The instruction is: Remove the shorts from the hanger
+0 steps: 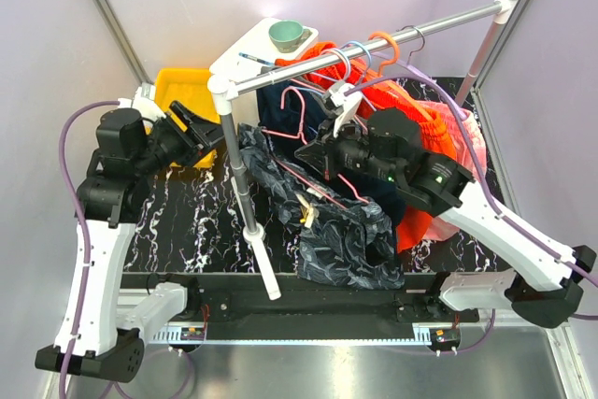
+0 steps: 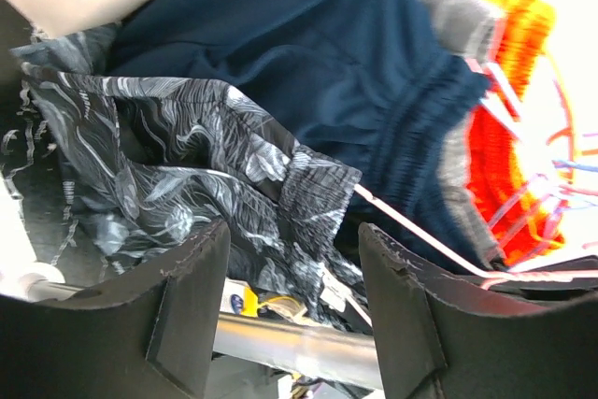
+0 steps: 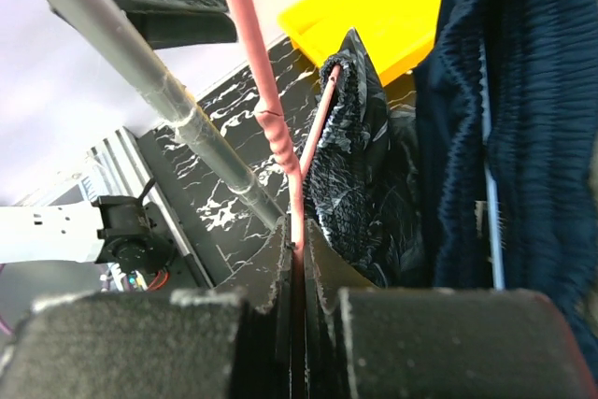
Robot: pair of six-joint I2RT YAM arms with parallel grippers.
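Nearest us, the shorts (image 1: 348, 235) lie heaped on the table (image 1: 177, 221) by its near edge, and their upper end climbs to the hanger (image 3: 266, 100), whose pink wire runs into the waistband. Our right gripper (image 3: 297, 249) is clamped tight on that wire and, we judge, should simply anchor it. Our left gripper (image 2: 294, 259) faces the printed cloth with its jaws part-way apart and nothing between them. We think it should bite deep on the bunched waistband hem, not the loose leg, then draw the cloth along the wire and off its free end, away from the right gripper. The rack post (image 1: 245, 184) stands just beside the left fingers, so we keep the pull on the shorts' side of it. Open marble lies to the left. Farther back, the navy garment (image 2: 355, 72), the orange garment (image 1: 411, 109) and the rail (image 1: 374, 44) crowd in, leaving us little room there.
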